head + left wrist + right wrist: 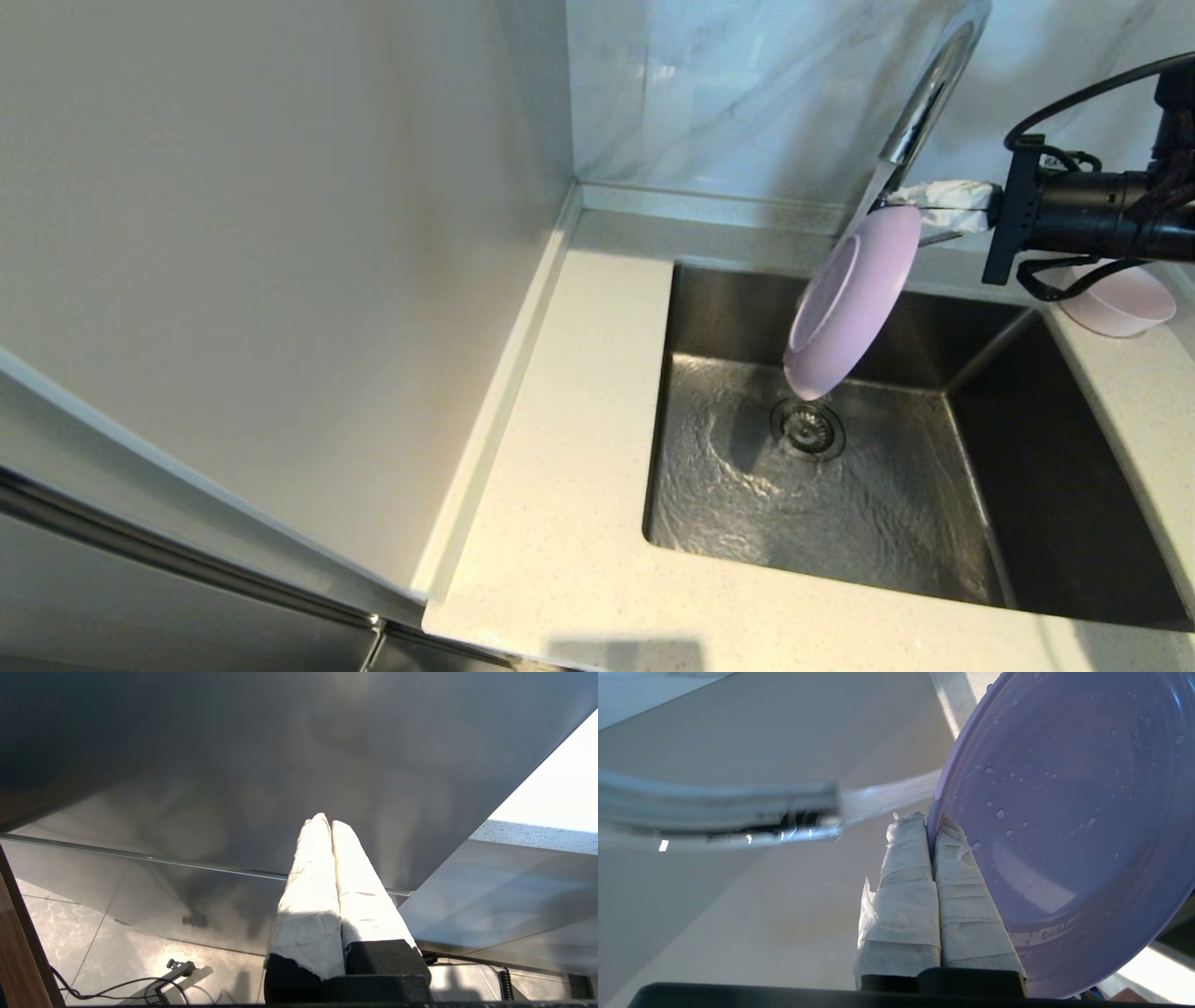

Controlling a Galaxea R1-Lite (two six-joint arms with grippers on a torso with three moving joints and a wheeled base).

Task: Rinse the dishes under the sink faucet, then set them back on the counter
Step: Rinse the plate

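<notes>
My right gripper (904,198) (930,820) is shut on the rim of the lavender plate (850,299) (1069,826). The plate hangs tilted on edge over the sink (1074,485), under the chrome faucet (924,89) (714,812). Water runs from the spout onto the plate's outer face, and droplets dot its inner face. The stream falls near the round drain strainer (808,429) and ripples over the basin floor. A pale pink bowl (1120,303) stands on the counter (560,523) at the back right, partly behind my right arm. My left gripper (325,822) is shut, empty and low beside a grey cabinet.
A beige side wall (280,233) rises to the left of the counter, and the grey-veined marble wall (728,93) stands behind the sink. In the left wrist view there are floor tiles with a black cable (121,989).
</notes>
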